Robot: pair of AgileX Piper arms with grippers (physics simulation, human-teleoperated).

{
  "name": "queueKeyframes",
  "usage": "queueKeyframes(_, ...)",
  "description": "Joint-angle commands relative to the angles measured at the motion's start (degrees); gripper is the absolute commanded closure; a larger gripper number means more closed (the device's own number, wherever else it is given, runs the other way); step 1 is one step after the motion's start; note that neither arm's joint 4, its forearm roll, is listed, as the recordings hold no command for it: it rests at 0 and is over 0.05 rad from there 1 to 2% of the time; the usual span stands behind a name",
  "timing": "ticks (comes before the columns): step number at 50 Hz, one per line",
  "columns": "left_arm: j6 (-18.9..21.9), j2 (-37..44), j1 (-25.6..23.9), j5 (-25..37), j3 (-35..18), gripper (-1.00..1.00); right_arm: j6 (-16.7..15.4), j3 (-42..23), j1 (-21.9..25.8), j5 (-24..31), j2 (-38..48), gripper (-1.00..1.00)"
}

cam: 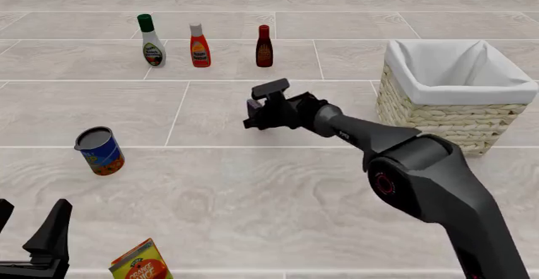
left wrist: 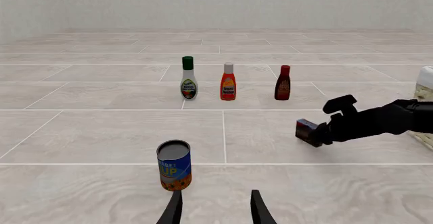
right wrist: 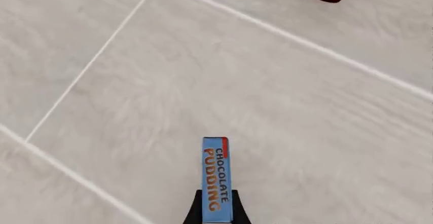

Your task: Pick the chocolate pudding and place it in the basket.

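The chocolate pudding [right wrist: 216,176], a thin box with a blue lettered edge, sits between my right gripper's [right wrist: 216,211] fingers, which are shut on it. In the front view the right gripper [cam: 254,113] holds the pudding [cam: 252,105] low over the tiled floor, left of the basket [cam: 438,112]. The left wrist view shows the pudding [left wrist: 305,131] at the right arm's tip, and the basket's edge [left wrist: 425,87]. I cannot tell whether the box touches the floor. My left gripper [left wrist: 215,211] is open and empty at the near left [cam: 29,225].
A blue tin can [cam: 100,151] stands near the left gripper [left wrist: 174,165]. Three bottles stand in a row at the back: white dressing [cam: 151,41], orange sauce [cam: 199,46], dark red sauce [cam: 264,47]. An orange juice carton [cam: 141,263] lies at the front edge.
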Motion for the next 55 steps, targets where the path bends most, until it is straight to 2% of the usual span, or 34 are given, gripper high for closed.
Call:
queueKeyframes(1,0.0,0.0,0.0,0.0,0.0,-1.0,-0.36,6.89,1.17,-5.2,-4.42,1.0)
queueKeyframes(8,0.0,0.0,-0.01,0.0,0.0,-1.0,-0.9,11.65,1.32,-7.94,-9.25,1.0)
queueKeyframes(35,0.01,0.01,-0.01,0.0,0.0,-1.0,-1.52,15.17,-0.46,-6.83,-17.91,1.0)
queueKeyframes(41,0.0,0.0,0.0,0.0,0.0,-1.0,-0.27,15.97,-1.65,-6.86,-19.94,1.0)
queueKeyframes(46,0.0,0.01,0.0,0.0,0.0,-1.0,0.04,19.48,-1.48,-8.96,-23.26,1.0)
queueKeyframes(51,0.02,0.01,0.0,0.0,0.0,-1.0,2.54,22.33,-0.79,-10.54,-26.37,1.0)
queueKeyframes(55,-0.01,-0.01,0.0,0.0,0.0,-1.0,2.33,24.15,-0.45,-11.39,-28.42,1.0)
